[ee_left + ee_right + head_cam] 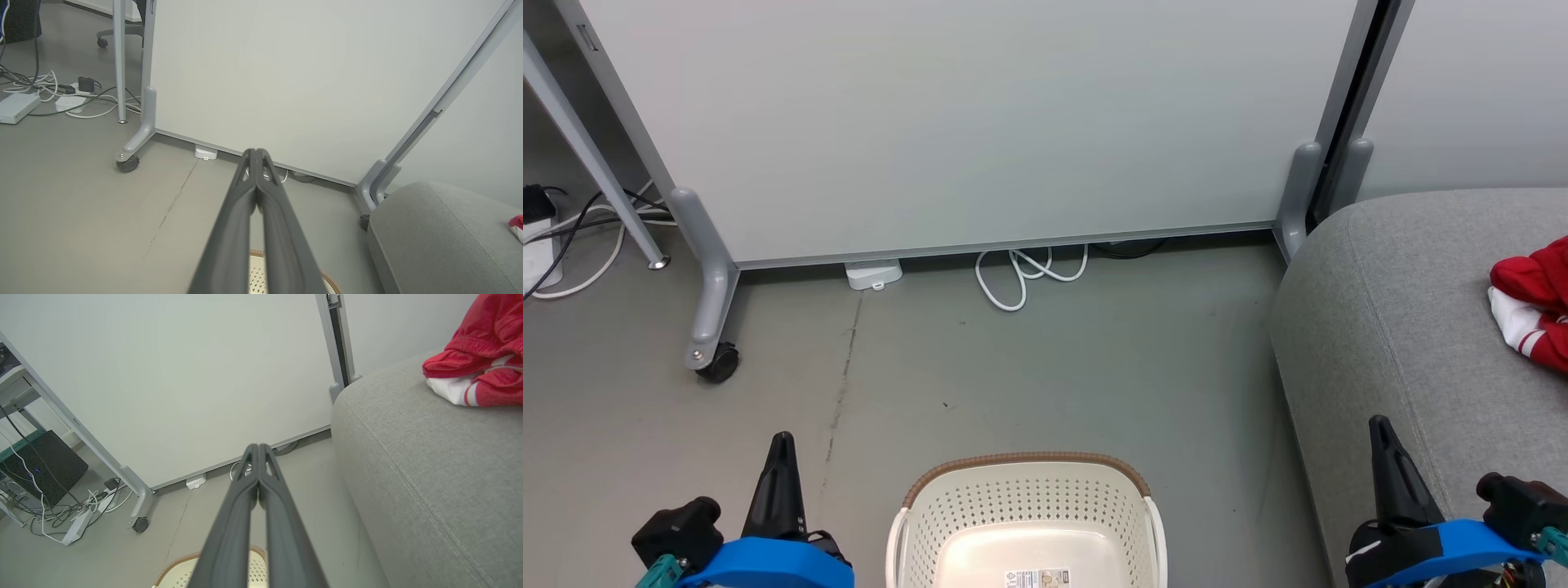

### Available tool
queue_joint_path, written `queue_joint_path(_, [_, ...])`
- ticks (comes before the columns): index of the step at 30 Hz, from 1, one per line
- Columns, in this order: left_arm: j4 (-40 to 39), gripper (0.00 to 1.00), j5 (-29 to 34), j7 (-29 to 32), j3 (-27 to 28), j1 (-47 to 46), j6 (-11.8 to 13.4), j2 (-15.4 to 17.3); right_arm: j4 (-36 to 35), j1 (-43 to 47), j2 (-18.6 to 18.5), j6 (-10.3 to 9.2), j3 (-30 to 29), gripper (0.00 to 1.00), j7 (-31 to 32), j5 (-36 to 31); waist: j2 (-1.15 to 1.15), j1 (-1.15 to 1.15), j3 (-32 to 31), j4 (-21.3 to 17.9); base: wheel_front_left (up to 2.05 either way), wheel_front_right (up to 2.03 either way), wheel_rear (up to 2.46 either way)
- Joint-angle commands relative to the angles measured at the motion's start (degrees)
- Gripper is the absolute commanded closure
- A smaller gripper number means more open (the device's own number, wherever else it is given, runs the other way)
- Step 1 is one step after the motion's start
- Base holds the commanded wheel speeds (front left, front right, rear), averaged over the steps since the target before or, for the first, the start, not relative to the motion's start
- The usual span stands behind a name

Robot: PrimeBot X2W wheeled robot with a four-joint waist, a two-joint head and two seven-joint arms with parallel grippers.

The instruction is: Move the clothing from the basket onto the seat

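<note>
Grey floor with a thin crack running up to a pale partition panel on grey caster feet. White cable loop and a small white box lie at the panel's bottom edge. Off to the left: slanted metal leg, power strip among tangled cables, black box.

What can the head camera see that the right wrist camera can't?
Head camera's extras: the left gripper, shut, and the basket seen from above, its bottom bare except for a label. Right wrist camera's extras: a black box and tangled cables on the floor. Both share: the right gripper, shut, the basket's brown rim, the grey seat, and the red clothing lying on it.
</note>
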Motion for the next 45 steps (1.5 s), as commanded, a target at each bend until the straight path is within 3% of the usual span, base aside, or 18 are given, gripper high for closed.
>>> queue_joint_path(1, [-1.2,1.00,-2.4,0.5,0.3,-1.9,-0.2,0.1,-1.2,-1.4,-0.2,0.00,-0.3,1.00,0.4,2.5,0.00,-0.01,0.0,0.0,0.00,0.00,0.00])
queue_joint_path(23, [-2.3,1.00,-22.4,5.4,1.9,-3.0,-0.6,0.0,-1.9,-2.5,-0.3,0.01,-0.8,1.00,5.4,22.3,0.00,-0.01,0.1,-0.7,0.00,0.00,0.00])
queue_joint_path(45, [-3.1,1.00,-37.6,9.1,3.3,-3.9,-0.9,0.0,-2.3,-3.2,-0.3,0.01,-1.3,1.00,9.3,37.3,0.00,-0.01,0.2,-1.4,0.00,0.00,0.00])
